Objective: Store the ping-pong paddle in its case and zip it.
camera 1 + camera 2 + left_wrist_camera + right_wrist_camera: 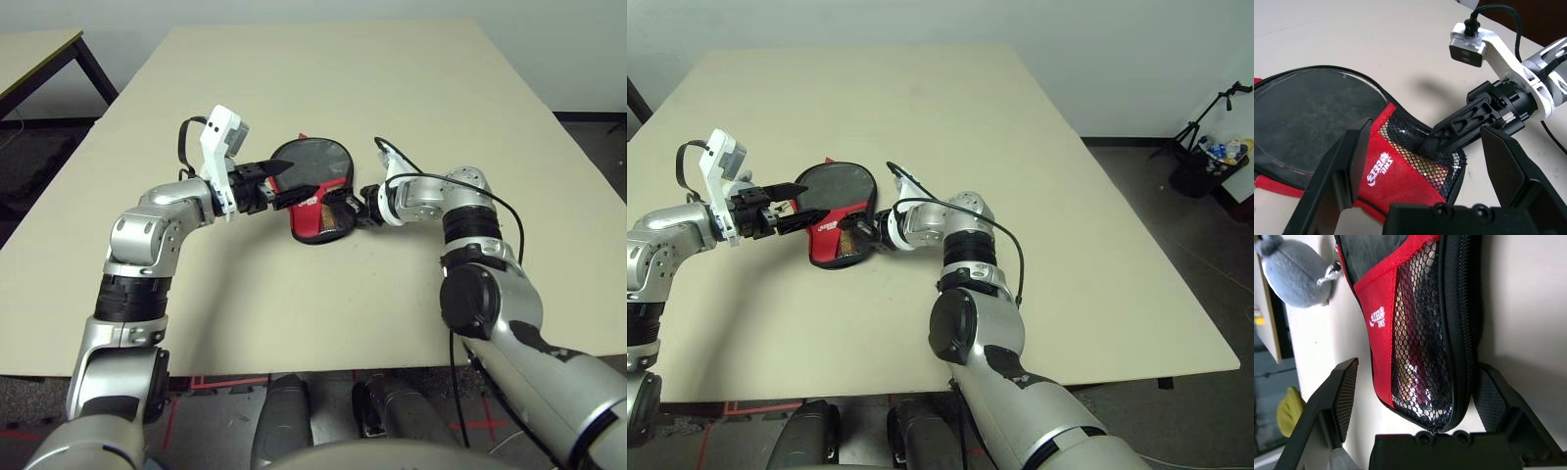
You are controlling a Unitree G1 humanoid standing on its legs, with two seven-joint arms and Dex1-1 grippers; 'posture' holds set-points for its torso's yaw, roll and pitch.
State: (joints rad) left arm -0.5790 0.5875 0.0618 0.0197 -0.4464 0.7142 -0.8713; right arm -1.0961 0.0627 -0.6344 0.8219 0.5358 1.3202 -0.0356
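Both open grippers crowd the case (315, 196): left gripper (279, 183) over it, right gripper (343, 211) at its handle end. Table (392, 98) beyond lies free.

Large beige table (411, 88) with a matte top, standing against a plain pale wall (1097, 39). A second, smaller table (34, 54) with dark legs sits off to the left, over dark grey floor (1205, 274) marked with red tape lines (211, 382) near the front edge. A black tripod (1200, 122) stands by clutter at the far right.
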